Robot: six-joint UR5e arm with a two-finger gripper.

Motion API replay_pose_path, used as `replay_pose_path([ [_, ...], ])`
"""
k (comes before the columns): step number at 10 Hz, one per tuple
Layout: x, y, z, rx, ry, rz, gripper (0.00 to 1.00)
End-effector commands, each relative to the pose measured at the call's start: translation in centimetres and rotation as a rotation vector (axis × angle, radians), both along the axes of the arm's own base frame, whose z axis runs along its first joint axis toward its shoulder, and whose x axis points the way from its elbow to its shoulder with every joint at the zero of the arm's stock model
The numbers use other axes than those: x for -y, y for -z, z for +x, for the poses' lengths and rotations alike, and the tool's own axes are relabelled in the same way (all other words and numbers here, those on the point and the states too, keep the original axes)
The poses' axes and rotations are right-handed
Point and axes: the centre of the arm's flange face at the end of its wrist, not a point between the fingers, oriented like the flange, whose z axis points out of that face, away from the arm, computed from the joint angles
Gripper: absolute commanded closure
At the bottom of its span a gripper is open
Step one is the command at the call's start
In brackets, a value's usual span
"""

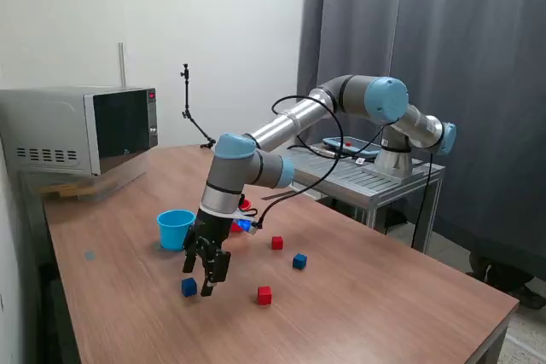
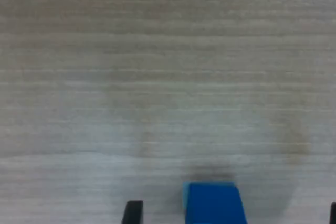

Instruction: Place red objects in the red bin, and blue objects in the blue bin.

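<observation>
Gripper (image 1: pixel 207 282) hangs low with jaws parted, released, just beside a blue cube (image 1: pixel 188 286) on the wooden tabletop (image 1: pixel 384 296), near the light blue cup (image 1: pixel 176 228); wrist view shows only that cube (image 2: pixel 214 203), cut off, between two dark fingertips (image 2: pixel 133 212); red cup mostly hidden behind the arm.

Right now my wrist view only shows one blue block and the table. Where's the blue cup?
Observer: The light blue cup stands on the table just behind the open pincer, toward the exterior view's left.
Operator: Are there more blocks?
Observer: Yes. A second blue cube, a far red cube and a near red cube lie toward the exterior view's right.
Operator: And the red cup?
Observer: Only a red sliver shows behind the arm; probably that.
</observation>
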Motion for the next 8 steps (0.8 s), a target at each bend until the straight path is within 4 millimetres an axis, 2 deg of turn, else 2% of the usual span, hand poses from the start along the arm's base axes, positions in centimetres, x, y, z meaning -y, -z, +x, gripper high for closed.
replay_pose_path([
  [1,-0.01,0.01,-0.02,-0.001,0.004,0.0,0.0],
  [2,-0.01,0.03,-0.01,0.0,0.005,-0.001,0.0],
  [3,-0.01,0.01,-0.02,-0.001,0.007,-0.001,1.0],
  [8,-0.01,0.33,0.12,0.007,0.008,-0.002,1.0],
])
